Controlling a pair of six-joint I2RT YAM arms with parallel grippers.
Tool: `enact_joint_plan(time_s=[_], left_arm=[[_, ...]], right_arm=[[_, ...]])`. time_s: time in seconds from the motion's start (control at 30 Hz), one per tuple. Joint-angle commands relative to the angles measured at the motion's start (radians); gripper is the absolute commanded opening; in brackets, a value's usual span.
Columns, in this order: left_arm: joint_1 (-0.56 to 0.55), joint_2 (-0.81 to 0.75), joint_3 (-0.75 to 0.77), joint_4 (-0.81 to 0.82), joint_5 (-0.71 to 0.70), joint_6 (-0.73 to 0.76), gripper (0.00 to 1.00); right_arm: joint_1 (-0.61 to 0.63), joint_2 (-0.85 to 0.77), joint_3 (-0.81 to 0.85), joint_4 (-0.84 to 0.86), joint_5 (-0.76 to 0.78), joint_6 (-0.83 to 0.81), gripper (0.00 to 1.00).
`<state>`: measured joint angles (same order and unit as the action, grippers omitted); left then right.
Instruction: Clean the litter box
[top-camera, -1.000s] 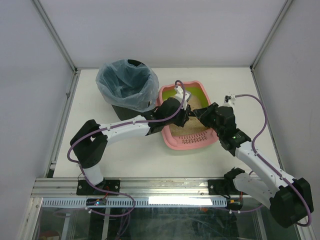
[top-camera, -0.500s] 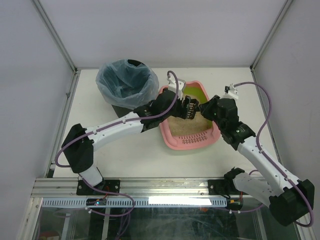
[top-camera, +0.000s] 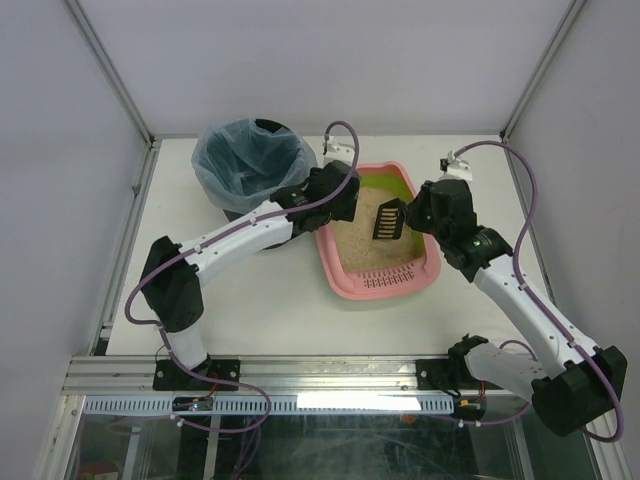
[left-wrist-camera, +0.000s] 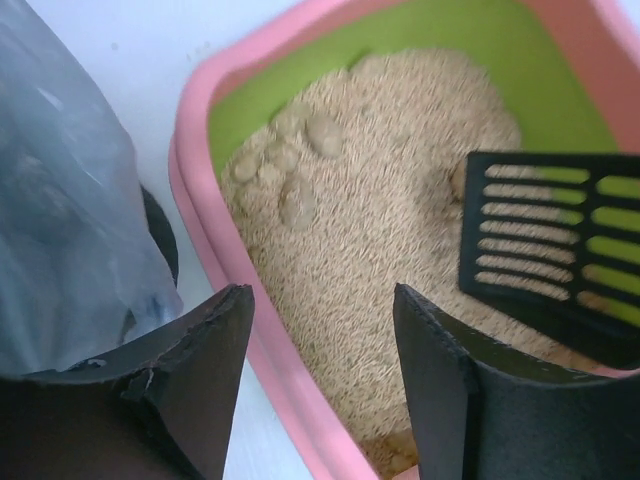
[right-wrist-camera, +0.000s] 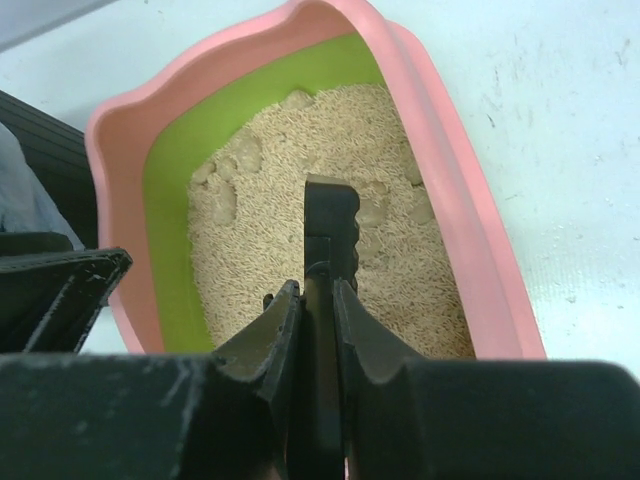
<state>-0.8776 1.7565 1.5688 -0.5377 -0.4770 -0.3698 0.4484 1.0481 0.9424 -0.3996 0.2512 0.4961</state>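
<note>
Now the left pincer, jaws apart, is backing off, leaving the scoop clamped in the right pincer over the box; scooping is likely coming next.

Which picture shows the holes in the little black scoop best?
The left wrist view: the small black slotted plastic scoop is close and faces the camera, so every slot shows, though its right side is cut off. The top view shows it whole but tiny. The right wrist view sees it edge-on, slots hidden.
</note>
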Motion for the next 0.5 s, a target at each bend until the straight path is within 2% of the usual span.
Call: enact_joint_plan(time_s=[0.0,0.37,0.47], left_arm=[[-0.008,0.034,0.017,-0.104,0.007,-0.045,0.58],[-0.008,0.054,-0.038,-0.158,-0.077,-0.031,0.61],[-0.008,0.077,-0.041,-0.159,-0.068,-0.006,0.58]], right_arm=[[-0.006,-0.025,0.044,-0.021,0.049,-0.040,0.00],[-0.006,-0.060,0.045,-0.048,0.042,-0.053,0.00],[-0.007,-0.062,0.047,-0.052,0.052,-0.058,0.00]])
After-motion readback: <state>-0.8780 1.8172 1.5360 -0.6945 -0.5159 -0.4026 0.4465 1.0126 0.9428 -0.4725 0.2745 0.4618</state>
